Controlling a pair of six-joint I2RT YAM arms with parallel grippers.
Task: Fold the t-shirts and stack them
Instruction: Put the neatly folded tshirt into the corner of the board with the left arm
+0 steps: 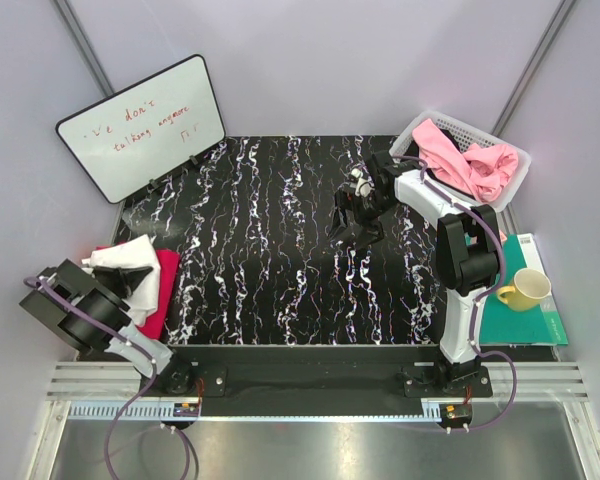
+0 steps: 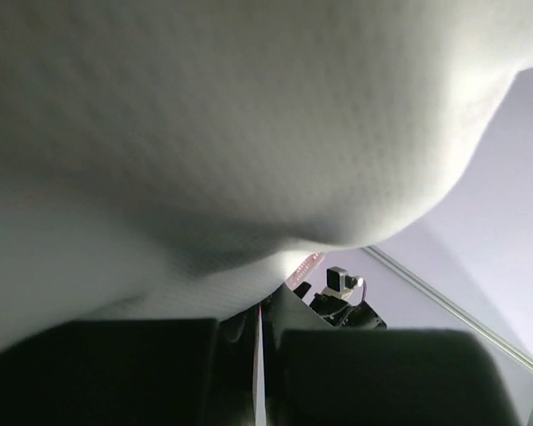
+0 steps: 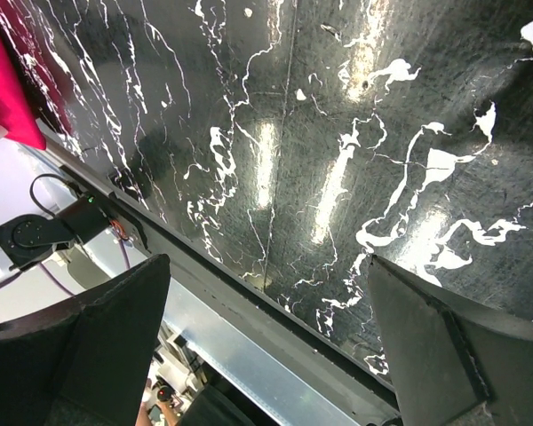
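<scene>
A white t-shirt [image 1: 130,256] lies bunched on a magenta-red t-shirt [image 1: 166,292] at the table's left edge. My left gripper [image 1: 135,279] is at this pile. In the left wrist view the white t-shirt [image 2: 204,133] fills the top, and my left gripper [image 2: 259,327] has its jaws nearly together on a thin white strip of cloth. My right gripper [image 1: 352,222] is open and empty over the middle of the black marbled table [image 1: 270,250]. It also shows in the right wrist view [image 3: 268,259], with the magenta-red t-shirt [image 3: 4,80] far off. Pink t-shirts [image 1: 470,160] lie in the basket. No orange shirt shows.
A white mesh basket [image 1: 460,123] stands at the back right. A whiteboard [image 1: 140,125] leans at the back left. A yellow mug [image 1: 525,290] sits on a teal mat [image 1: 525,325] at the right, beside the right arm's base.
</scene>
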